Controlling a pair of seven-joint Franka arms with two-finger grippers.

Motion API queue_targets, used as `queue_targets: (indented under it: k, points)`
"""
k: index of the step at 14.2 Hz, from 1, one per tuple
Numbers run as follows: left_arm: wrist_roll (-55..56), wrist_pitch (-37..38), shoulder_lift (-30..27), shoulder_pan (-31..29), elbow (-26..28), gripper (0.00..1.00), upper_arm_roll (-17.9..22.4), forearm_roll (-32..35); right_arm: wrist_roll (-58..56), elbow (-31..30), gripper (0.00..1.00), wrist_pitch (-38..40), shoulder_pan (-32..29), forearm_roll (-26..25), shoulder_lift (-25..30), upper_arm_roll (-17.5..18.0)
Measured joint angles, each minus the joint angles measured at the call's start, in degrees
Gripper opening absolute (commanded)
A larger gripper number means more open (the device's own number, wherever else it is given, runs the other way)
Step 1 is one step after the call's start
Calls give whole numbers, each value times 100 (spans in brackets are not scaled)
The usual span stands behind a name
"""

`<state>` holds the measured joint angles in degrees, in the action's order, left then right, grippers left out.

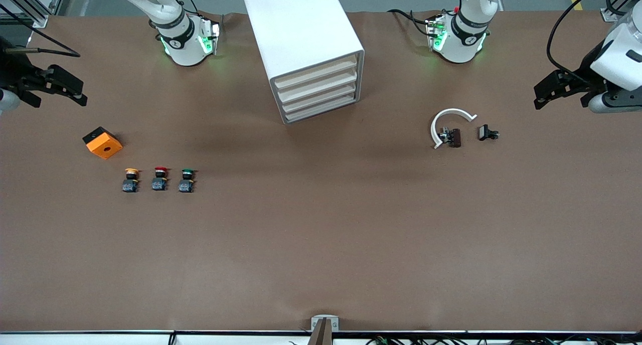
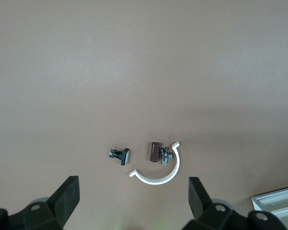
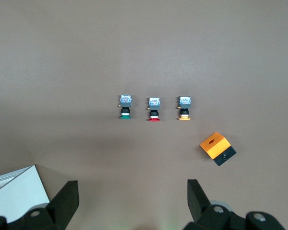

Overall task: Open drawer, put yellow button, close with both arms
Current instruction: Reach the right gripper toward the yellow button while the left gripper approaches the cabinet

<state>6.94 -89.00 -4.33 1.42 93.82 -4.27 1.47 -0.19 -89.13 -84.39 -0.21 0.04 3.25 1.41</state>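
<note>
The yellow button [image 1: 131, 179] lies on the table toward the right arm's end, in a row beside a red-capped button [image 1: 160, 178] and a green-capped one [image 1: 186, 180]. It also shows in the right wrist view [image 3: 184, 109]. The white drawer cabinet [image 1: 306, 49] stands between the arm bases, with all drawer fronts [image 1: 318, 92] shut. My right gripper [image 1: 83, 95] hangs open and empty over the right arm's end of the table; it also shows in its wrist view [image 3: 133, 188]. My left gripper [image 1: 536, 98] hangs open and empty over the left arm's end; it also shows in its wrist view [image 2: 134, 187].
An orange box [image 1: 103, 142] with a black side lies beside the button row, farther from the front camera. A white curved part [image 1: 449, 122], a brown part [image 1: 454, 137] and a small black part [image 1: 486, 133] lie toward the left arm's end.
</note>
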Motion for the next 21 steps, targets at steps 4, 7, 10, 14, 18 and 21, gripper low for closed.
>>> queue_targets:
  k: [4,7,10,14,18,21]
  points:
    - [0,56,5,-4,-16,100,0,0,0,0,100,0,0,0,0,0]
    - [0,70,31,-7,-25,100,3,0,-2,0,100,0,2,0,0,1]
    - [67,77,299,0,-41,100,3,0,-5,0,100,0,2,0,-18,1]
    - [1897,76,1054,182,-46,100,-139,-2,-10,-2,100,-90,-6,-8,-271,-5]
    - [3606,74,1896,544,-56,100,-363,-20,-49,-2,100,-353,-48,-18,-586,-46]
    - [5043,67,2496,846,-76,100,-388,-367,-56,-4,100,-529,-99,-38,-848,-60]
